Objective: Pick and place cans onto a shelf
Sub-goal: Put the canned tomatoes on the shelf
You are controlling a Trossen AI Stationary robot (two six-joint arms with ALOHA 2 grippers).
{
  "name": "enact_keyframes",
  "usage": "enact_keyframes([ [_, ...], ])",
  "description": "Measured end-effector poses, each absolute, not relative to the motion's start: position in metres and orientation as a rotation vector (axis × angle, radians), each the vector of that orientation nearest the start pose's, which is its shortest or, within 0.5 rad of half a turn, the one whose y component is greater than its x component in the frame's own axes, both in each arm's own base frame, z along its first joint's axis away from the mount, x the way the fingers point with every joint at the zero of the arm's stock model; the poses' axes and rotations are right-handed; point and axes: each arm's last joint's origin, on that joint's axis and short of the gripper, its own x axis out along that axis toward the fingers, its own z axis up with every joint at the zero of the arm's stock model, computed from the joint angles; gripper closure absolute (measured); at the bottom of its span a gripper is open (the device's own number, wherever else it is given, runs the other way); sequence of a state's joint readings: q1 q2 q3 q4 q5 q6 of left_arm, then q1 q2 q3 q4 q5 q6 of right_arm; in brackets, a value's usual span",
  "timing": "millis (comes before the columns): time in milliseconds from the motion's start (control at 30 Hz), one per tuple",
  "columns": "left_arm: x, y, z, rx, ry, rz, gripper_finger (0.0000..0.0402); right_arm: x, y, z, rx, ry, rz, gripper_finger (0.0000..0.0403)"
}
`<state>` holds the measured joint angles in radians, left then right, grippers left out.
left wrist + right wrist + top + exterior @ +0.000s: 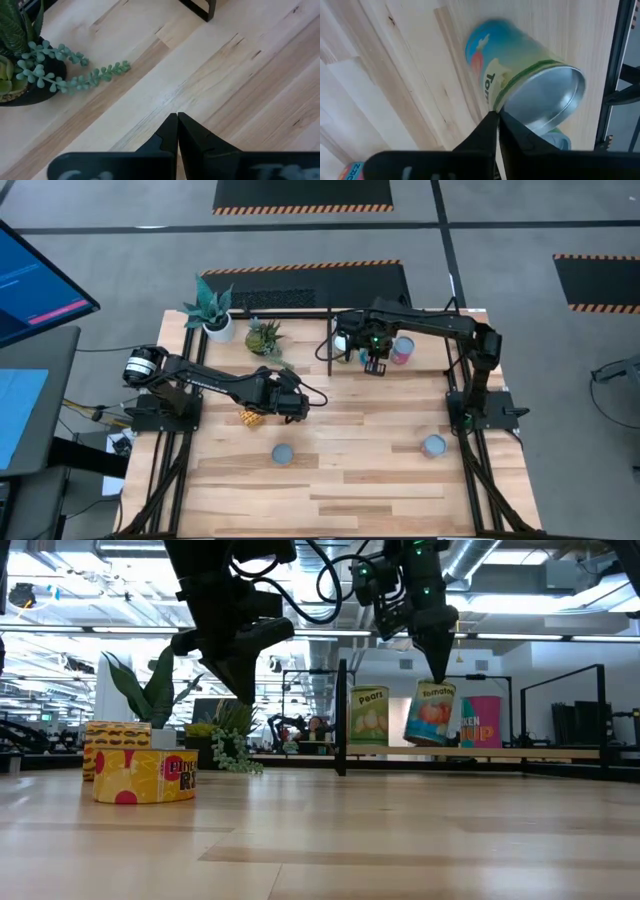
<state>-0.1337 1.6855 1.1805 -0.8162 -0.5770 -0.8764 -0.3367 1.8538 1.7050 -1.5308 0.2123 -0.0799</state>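
My right gripper (375,366) is at the shelf (520,752), shut at the top rim of a tilted light-blue tomato can (432,712). A yellow-green pear can (368,716) and a pink can (483,722) stand upright on the shelf's wood base on either side of it. My left gripper (298,404) is shut and empty above the table's middle left, its fingers (177,120) pointing down at bare wood. A yellow can (250,418) stands on the table beside the left arm. Two more cans (283,454) (433,446) stand nearer the table's front edge. My right gripper meets the tomato can at its top rim (496,109), one fingertip on the label side and one on the silver lid side (540,100). The fingers come from above, pointing down. The can leans over below them, with its lower edge (422,742) about level with the shelf base.
Two potted plants (212,310) (264,336) stand at the table's far left, and trailing green stems (75,80) lie on the wood near my left gripper. The shelf's black upright bar (341,720) stands left of the pear can. A second yellow can (113,740) shows behind the first.
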Motion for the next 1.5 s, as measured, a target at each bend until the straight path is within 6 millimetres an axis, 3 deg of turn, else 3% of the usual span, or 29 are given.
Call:
enact_keyframes([
  [467,0.316,-0.027,0.211,-0.284,0.96,0.868,0.0401,0.317,-0.118,0.284,0.04,1.664,-0.357,0.0345],
  [800,0.316,-0.026,0.211,-0.286,0.957,0.867,0.0402,0.305,-0.124,0.305,0.011,1.571,-0.476,0.0345],
  [1500,0.316,-0.026,0.211,-0.288,0.954,0.868,0.0402,0.302,-0.145,0.286,0.132,1.574,-0.497,0.0345],
])
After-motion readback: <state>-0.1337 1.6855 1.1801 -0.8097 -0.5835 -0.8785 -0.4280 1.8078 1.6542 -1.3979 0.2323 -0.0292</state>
